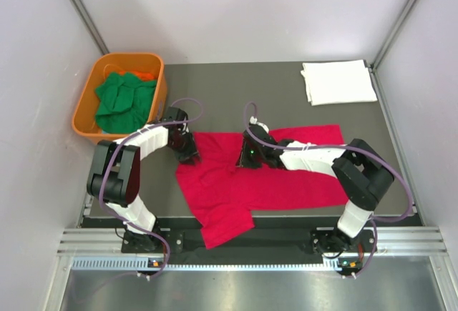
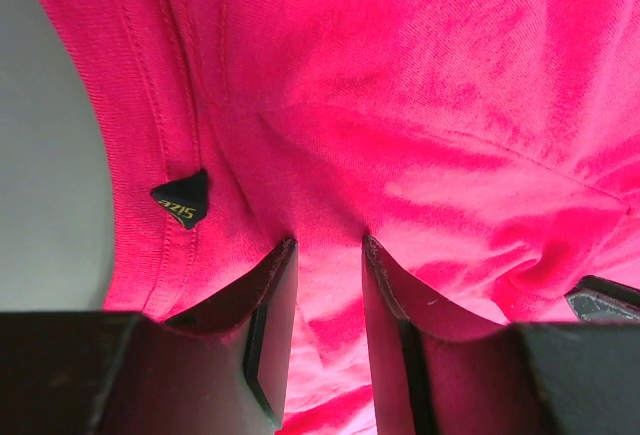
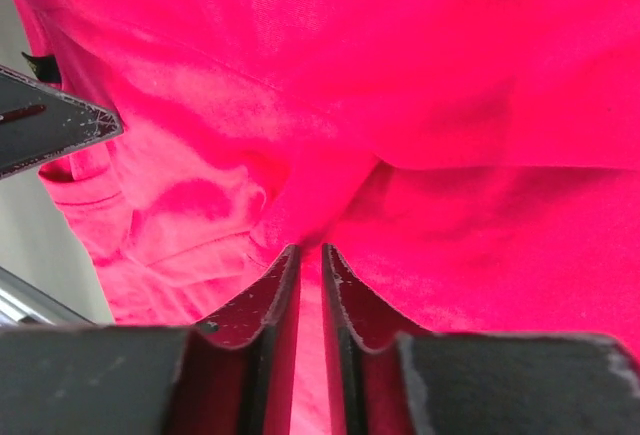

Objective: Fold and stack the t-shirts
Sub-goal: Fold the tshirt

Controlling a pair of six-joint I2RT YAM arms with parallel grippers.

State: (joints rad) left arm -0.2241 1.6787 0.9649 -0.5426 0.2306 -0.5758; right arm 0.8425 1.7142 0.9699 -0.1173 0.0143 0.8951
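A bright red t-shirt lies spread on the dark table, one sleeve hanging over the near edge. My left gripper is down on its far left edge, jaws part open over a bunch of red cloth near a black size tag. My right gripper is over the middle of the shirt, jaws almost together with no cloth pinched between them. A folded white t-shirt lies at the far right corner. Green t-shirts lie crumpled in the orange tub.
The orange plastic tub stands off the table's far left corner. Grey walls close in on both sides. A metal rail runs along the near edge by the arm bases. The left finger shows in the right wrist view.
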